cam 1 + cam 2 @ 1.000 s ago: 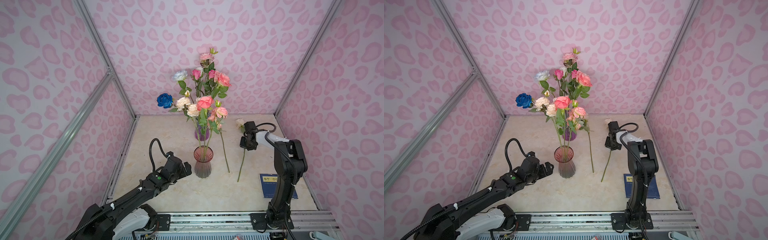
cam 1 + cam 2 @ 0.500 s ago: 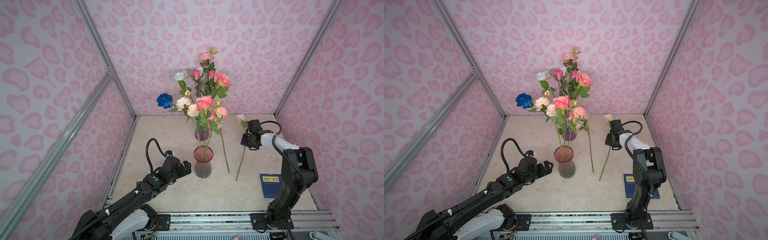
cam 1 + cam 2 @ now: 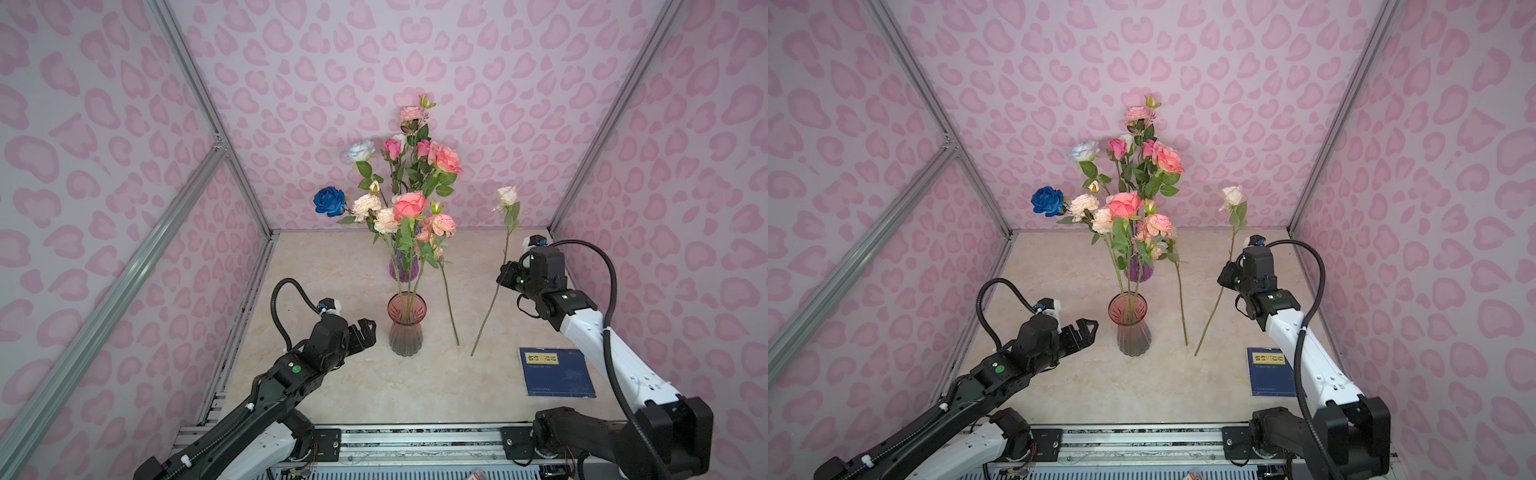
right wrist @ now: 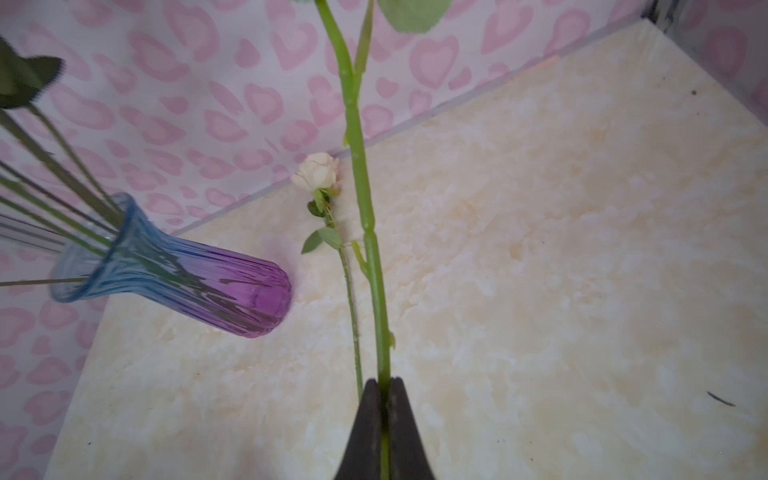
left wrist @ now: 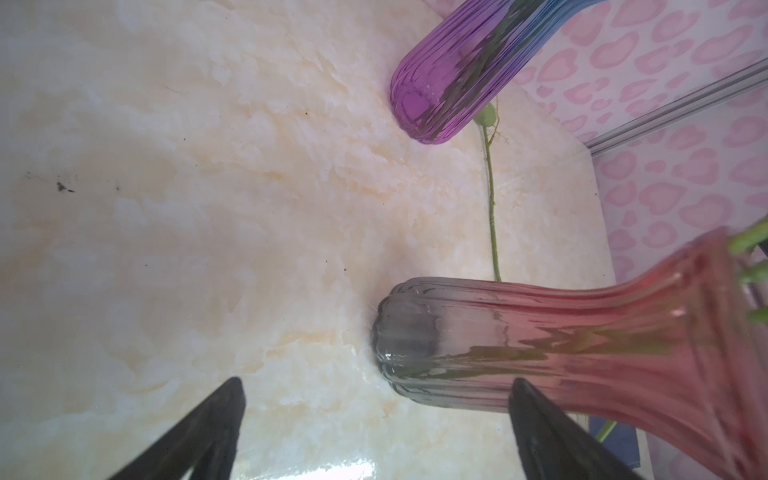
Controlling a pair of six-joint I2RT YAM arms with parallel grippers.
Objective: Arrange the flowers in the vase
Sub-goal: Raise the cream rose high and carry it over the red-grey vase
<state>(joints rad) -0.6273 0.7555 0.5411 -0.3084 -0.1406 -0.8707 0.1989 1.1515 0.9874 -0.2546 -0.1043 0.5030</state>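
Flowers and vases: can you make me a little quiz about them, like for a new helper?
1. True or false: the right fingers are shut on the stem of a cream rose.
2. The red vase or the purple vase: which stands nearer the open left fingers? A) red B) purple C) equally near
3. Fill in: the darkest rose in the bunch is deep ____.
Key: 1 true; 2 A; 3 blue.
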